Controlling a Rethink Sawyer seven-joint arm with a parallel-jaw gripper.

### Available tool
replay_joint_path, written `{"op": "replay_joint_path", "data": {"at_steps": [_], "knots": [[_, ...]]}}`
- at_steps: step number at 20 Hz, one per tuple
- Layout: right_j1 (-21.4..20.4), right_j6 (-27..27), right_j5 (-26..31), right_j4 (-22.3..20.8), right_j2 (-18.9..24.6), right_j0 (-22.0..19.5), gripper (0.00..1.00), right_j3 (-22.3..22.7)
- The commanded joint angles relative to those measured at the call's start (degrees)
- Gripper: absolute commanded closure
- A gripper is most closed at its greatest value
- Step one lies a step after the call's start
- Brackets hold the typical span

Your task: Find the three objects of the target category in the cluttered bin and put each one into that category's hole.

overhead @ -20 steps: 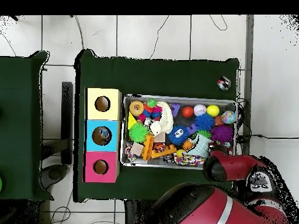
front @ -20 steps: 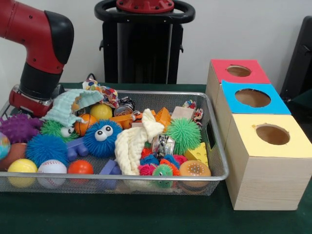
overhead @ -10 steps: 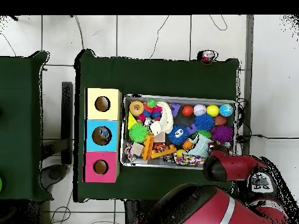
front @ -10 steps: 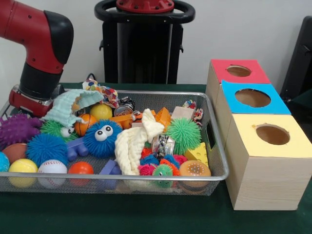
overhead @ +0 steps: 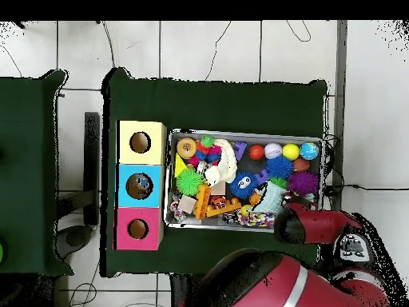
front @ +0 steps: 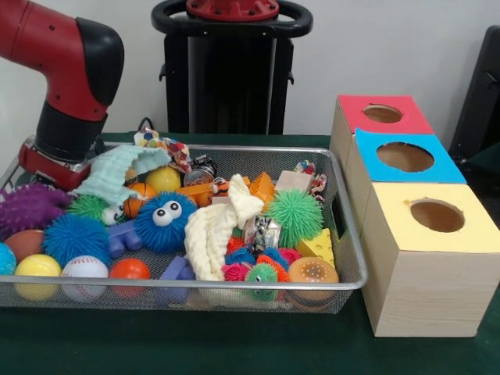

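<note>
A wire mesh bin [front: 234,148] holds a heap of toys: a blue fuzzy ball with eyes [front: 164,220], a cream cloth [front: 215,230], a green spiky ball [front: 294,215], a yellow cheese wedge [front: 316,246], a baseball [front: 83,268] and several smooth and spiky balls. My arm's red wrist [front: 48,162] sits at the bin's far left corner, right against a mint cloth [front: 117,172]. The purple spiky ball hides the gripper end. Three wooden boxes with holes stand right of the bin: red [front: 381,115], blue [front: 402,156], yellow [front: 436,216].
In the overhead view the arm [overhead: 307,226] covers the bin's lower right corner, beside the mint cloth [overhead: 270,201]. The boxes run yellow [overhead: 140,142], blue [overhead: 139,185], pink [overhead: 137,229] along the bin's left side. Green cloth covers the table [overhead: 216,100].
The arm has edged toward the bin's middle, and the mint cloth has shifted with it. A blue globe ball has settled low in the left front corner.
</note>
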Motion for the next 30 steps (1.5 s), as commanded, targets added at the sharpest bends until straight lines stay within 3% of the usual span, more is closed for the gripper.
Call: {"op": "replay_joint_path", "data": {"at_steps": [1, 11, 21, 27, 30], "knots": [[5.91, 11.62, 3.32, 10.14, 5.71, 5.93, 0.0, -2.89], [3.2, 9.44, 7.71, 16.74, 4.49, 8.57, 0.0, -0.32], [0.72, 6.06, 11.52, 17.09, 2.97, 8.4, 0.0, 0.8], [-6.08, 0.91, 24.65, 17.56, 2.13, 8.96, 0.0, 2.17], [-8.66, -0.3, 28.21, 17.75, 3.24, 8.73, 0.0, 2.92]]}}
